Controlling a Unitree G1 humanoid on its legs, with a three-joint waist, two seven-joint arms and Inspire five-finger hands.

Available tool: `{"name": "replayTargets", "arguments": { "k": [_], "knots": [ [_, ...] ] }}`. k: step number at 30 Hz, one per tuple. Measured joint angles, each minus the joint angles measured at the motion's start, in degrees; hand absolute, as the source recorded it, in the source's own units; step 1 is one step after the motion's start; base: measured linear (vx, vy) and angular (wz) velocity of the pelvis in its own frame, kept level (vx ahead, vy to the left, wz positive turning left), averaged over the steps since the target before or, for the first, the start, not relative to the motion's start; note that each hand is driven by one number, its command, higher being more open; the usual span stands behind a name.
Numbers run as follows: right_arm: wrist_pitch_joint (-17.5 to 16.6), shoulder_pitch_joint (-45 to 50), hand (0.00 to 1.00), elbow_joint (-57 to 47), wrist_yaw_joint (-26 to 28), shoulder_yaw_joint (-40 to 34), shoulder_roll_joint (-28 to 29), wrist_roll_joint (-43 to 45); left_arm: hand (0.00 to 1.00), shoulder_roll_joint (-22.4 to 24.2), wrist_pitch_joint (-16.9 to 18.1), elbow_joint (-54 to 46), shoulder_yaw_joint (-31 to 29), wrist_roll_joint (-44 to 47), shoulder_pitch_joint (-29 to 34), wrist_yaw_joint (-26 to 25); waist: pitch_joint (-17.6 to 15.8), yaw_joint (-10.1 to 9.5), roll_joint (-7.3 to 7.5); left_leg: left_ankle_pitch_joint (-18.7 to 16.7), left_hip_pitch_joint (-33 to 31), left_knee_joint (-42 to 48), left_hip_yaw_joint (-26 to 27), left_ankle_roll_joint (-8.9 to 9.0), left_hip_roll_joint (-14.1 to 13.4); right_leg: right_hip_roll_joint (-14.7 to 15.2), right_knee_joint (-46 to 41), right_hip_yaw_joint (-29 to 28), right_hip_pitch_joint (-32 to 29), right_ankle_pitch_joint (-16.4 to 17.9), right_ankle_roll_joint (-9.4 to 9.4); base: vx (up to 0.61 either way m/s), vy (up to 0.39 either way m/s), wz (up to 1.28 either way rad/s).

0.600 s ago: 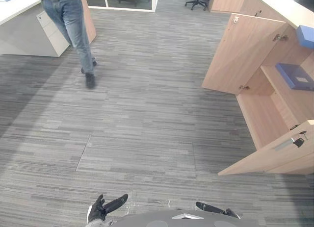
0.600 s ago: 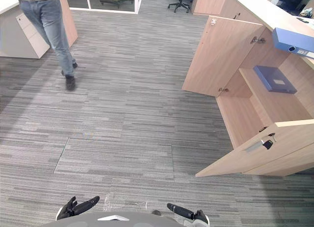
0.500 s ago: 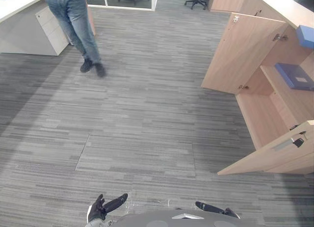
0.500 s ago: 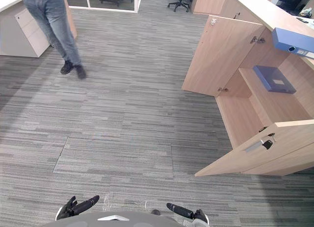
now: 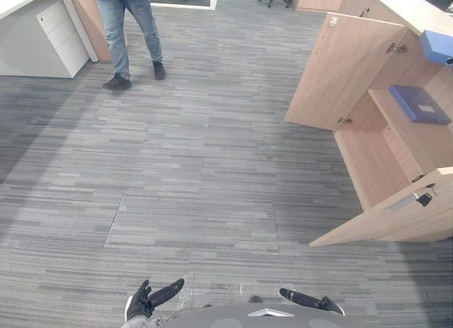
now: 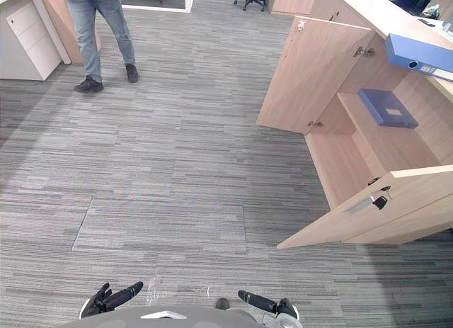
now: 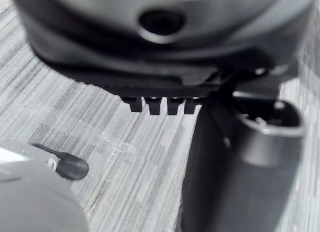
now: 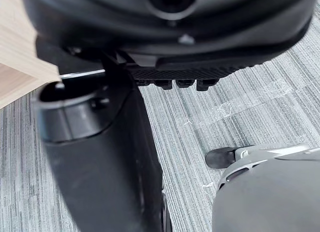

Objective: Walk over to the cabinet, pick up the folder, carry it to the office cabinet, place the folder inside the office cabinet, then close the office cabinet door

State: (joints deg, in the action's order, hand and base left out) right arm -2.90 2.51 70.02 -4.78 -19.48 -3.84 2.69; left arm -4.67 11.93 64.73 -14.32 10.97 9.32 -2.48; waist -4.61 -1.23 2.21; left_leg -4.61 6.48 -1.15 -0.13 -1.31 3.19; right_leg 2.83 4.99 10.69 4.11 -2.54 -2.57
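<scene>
The left hand [image 5: 145, 302] hangs at 7 o'clock with fingers straight and loosely spread, thumb apart, holding nothing. The right hand [image 5: 301, 298] at 5 o'clock is the same: fingers stretched out flat and empty. Both sit low and close to the body over bare floor [image 6: 184, 151], which suits walking rather than reaching, since nothing lies within their range. Out at 2 o'clock stands the cabinet [image 6: 340, 165], well apart from both hands, with its two doors swung wide. The far door [image 6: 311, 73] stands out into the room and the near door [image 6: 382, 207] angles toward the robot, so the inside is open to view and to a reach. A flat blue folder [image 6: 387, 107] lies face up on the shelf [image 6: 400, 147] inside, toward the back. A thicker blue binder [image 6: 416, 53] rests on the counter [image 6: 368, 13] above it, partly over the edge. With both hands empty, the folder is not being carried; whether it awaits pick-up or has been put away cannot be told. Either way, the next step seems to be an approach toward 2 o'clock, keeping clear of the near door's edge. At 11 o'clock a person [image 6: 99, 23] stands beside a white drawer unit [image 6: 25, 37], well away from that path.
</scene>
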Motion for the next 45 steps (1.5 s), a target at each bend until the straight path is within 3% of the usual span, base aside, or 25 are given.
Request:
{"name": "replayTargets", "arguments": {
  "k": [8,14,26,28,30,31,32,34,35,36,37,39,41,42,43,44,45],
  "knots": [
    [0.00,-0.05,1.00,-0.11,0.96,0.00,-0.10,-0.25,1.00,-0.10,-0.66,0.03,-0.15,-0.61,-0.56,0.27,-0.63,0.02,0.09,-0.23,0.12,0.00,0.46,0.32,0.00,0.00,0.00,-0.33,0.00,-0.04,-0.06,-0.01,0.000,-0.02],
    [-0.08,-0.09,1.00,-0.66,1.00,1.81,-0.37,-2.29,1.00,-1.22,-0.68,0.05,2.11,-7.03,-1.21,1.20,-0.65,0.25,0.08,-0.43,0.55,0.04,1.56,0.60,0.04,-0.01,0.02,-1.56,0.00,-0.38,-0.50,-0.04,-0.004,-0.11],
    [-0.22,-0.06,1.00,-0.73,1.58,3.35,-0.72,-2.44,1.00,-2.05,-0.98,1.22,3.84,-7.26,-2.06,1.47,-0.95,0.40,0.19,-1.22,0.53,0.99,2.53,0.60,-0.03,-0.10,0.01,-2.49,-0.03,-0.38,-0.49,-0.03,-0.013,-0.04],
    [-0.26,-0.08,1.00,-0.76,1.68,3.33,-0.85,-2.39,1.00,-1.64,-1.03,1.19,2.09,-6.82,-2.12,1.52,-1.64,0.10,-0.29,-5.40,-2.78,8.15,3.57,0.82,-0.54,-0.33,-0.02,-3.19,-0.03,-0.08,-0.18,-0.01,-0.004,-0.18],
    [-0.25,-0.07,1.00,-0.75,1.67,3.32,-1.03,-2.36,1.00,-1.08,-1.16,1.08,0.42,-6.27,-1.97,1.40,-2.21,-0.15,-0.88,-9.31,-5.85,15.15,4.45,2.78,-1.95,-1.14,-0.35,-3.07,0.21,0.86,0.83,0.02,-0.008,-0.21],
    [-0.25,-0.05,1.00,-0.75,1.66,3.32,-1.00,-2.35,1.00,-0.80,-1.26,1.02,-0.72,-5.98,-1.90,1.28,-2.39,-0.29,-1.00,-11.84,-7.68,20.01,5.25,6.80,-3.26,-1.63,-0.36,-2.38,0.47,1.13,1.13,0.03,-0.028,-0.18],
    [-0.25,-0.15,1.00,-0.70,1.61,3.31,-0.95,-2.36,1.00,-0.61,-1.53,0.88,-1.54,-5.97,-1.37,1.27,-2.67,-0.43,-1.08,-12.39,-9.43,24.88,5.44,7.72,-3.80,-1.88,-0.38,-2.28,0.89,1.36,1.41,0.03,-0.040,-0.10],
    [-0.22,-0.23,1.00,-0.71,1.49,3.14,-0.97,-2.34,1.00,0.31,-2.16,-1.01,-3.94,-4.50,-1.58,1.45,-4.10,-0.85,-0.82,-9.25,-15.69,40.05,5.27,9.58,-4.67,-1.56,-2.43,-2.96,1.54,2.75,2.24,0.01,-0.014,-0.09],
    [-0.17,-0.52,1.00,-0.70,1.34,3.18,-0.96,-2.34,1.00,0.64,-1.95,-1.75,-5.24,-3.61,-2.10,1.25,-5.60,-1.87,-0.65,-11.29,-18.15,44.00,5.19,7.45,-4.82,-0.23,-4.84,-3.91,1.76,4.69,2.32,0.03,0.064,-0.28],
    [-0.03,-0.74,1.00,-0.68,1.03,3.02,-1.20,-2.36,1.00,1.04,-1.84,-2.13,-5.29,-2.28,-2.06,1.08,-6.04,-2.03,-0.32,-13.03,-20.14,41.77,4.22,6.04,-5.10,1.39,-6.27,-4.64,1.59,6.14,1.57,0.05,0.093,-0.33],
    [-0.03,-0.89,1.00,-0.69,0.97,2.98,-1.33,-2.39,1.00,1.21,-1.79,-2.19,-5.29,-1.91,-1.98,0.98,-6.02,-2.08,-0.45,-13.00,-20.63,39.23,3.80,6.06,-5.30,2.18,-6.33,-5.05,1.59,6.42,1.20,0.06,0.106,-0.26],
    [-0.06,-1.18,1.00,-1.08,0.88,3.27,-1.71,-2.42,1.00,1.47,-1.53,-2.18,-5.25,-0.79,-1.98,0.66,-5.98,-1.97,-0.98,-11.50,-22.35,31.09,1.86,6.16,-6.35,4.23,-6.47,-6.54,1.44,7.23,-0.06,0.16,0.202,-0.30],
    [0.03,-1.15,1.00,-1.09,0.66,3.39,-2.00,-2.44,1.00,1.65,-1.13,-2.16,-5.25,0.56,-2.04,0.30,-6.12,-1.84,-1.28,-7.26,-24.04,22.29,-1.06,6.72,-7.62,6.82,-7.19,-7.57,1.38,8.63,-2.23,0.30,0.351,-0.26],
    [0.07,-1.03,1.00,-1.08,0.57,4.02,-2.59,-2.49,1.00,2.25,-0.61,-2.14,-5.28,1.75,-1.59,-0.31,-5.85,-1.86,-2.13,-3.98,-23.26,14.68,-2.23,7.48,-9.36,7.95,-7.39,-8.34,1.83,9.99,-4.40,0.32,0.394,-0.22],
    [0.05,-0.99,1.00,-1.04,0.40,4.48,-2.65,-2.52,1.00,2.41,-0.67,-1.97,-5.43,2.45,-1.48,-0.62,-6.04,-1.82,-2.18,0.64,-22.73,14.38,-0.40,9.08,-10.01,8.41,-7.41,-8.60,2.67,10.61,-5.34,0.43,0.483,-0.34],
    [0.05,-0.97,1.00,-0.83,0.44,4.52,-2.81,-2.72,1.00,2.68,-0.69,-1.76,-5.85,2.63,-1.38,-0.81,-5.93,-1.99,-1.99,5.26,-21.66,14.37,1.55,7.78,-9.34,9.81,-7.52,-9.07,3.59,11.05,-5.72,0.24,0.246,-0.24],
    [0.08,-1.05,1.00,-0.39,0.49,4.59,-2.30,-3.26,1.00,2.15,-0.69,-1.70,-5.91,2.64,-1.27,-0.99,-5.70,-2.02,-0.83,4.55,-21.97,15.53,2.13,7.08,-8.31,10.91,-7.78,-9.30,3.86,11.01,-5.71,0.40,0.325,-0.11]
  ]
}}
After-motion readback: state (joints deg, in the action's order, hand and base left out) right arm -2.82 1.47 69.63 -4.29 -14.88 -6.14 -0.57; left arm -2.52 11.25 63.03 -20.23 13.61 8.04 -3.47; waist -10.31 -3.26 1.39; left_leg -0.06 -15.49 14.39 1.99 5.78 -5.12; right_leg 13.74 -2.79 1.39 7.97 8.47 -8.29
